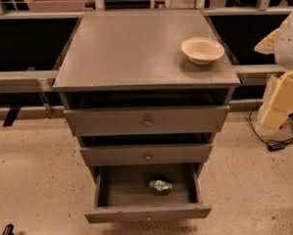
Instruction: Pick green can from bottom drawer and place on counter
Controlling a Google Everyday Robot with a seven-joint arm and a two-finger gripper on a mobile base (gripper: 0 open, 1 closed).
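The green can lies on its side inside the bottom drawer, right of the middle of the drawer floor. The drawer is pulled out and open. The counter is the flat grey top of the cabinet. My arm comes in at the right edge, white above, and its cream-coloured gripper hangs beside the cabinet's right side at about counter height, well above and right of the can. It holds nothing that I can see.
A cream bowl stands on the counter's right part. The two upper drawers are slightly out. Metal rails run left and right behind the cabinet. A black cable lies on the speckled floor at the right.
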